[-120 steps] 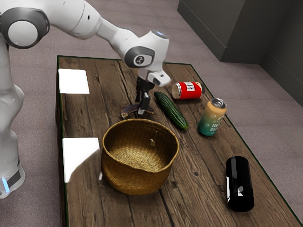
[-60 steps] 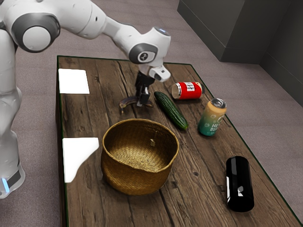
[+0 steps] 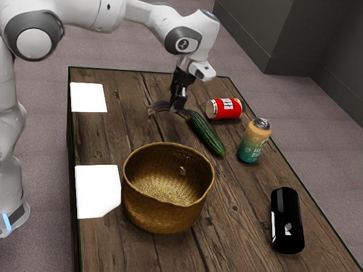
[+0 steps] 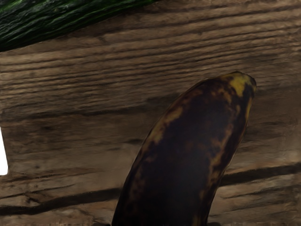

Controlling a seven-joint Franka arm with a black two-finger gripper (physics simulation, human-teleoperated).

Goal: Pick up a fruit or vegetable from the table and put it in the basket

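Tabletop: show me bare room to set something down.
Wide bare wood lies between the basket and the black cylinder; a smaller strip separates the two white patches. It's crowded by the gripper and banana, with the cucumber and red can close.

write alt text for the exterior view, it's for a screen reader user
A white robot arm grips a dark banana in its black tool over a wooden table. Nearby are a cucumber and a woven basket. Toward the exterior view's right are a red can on its side, an upright orange-and-green can and a black cylinder.
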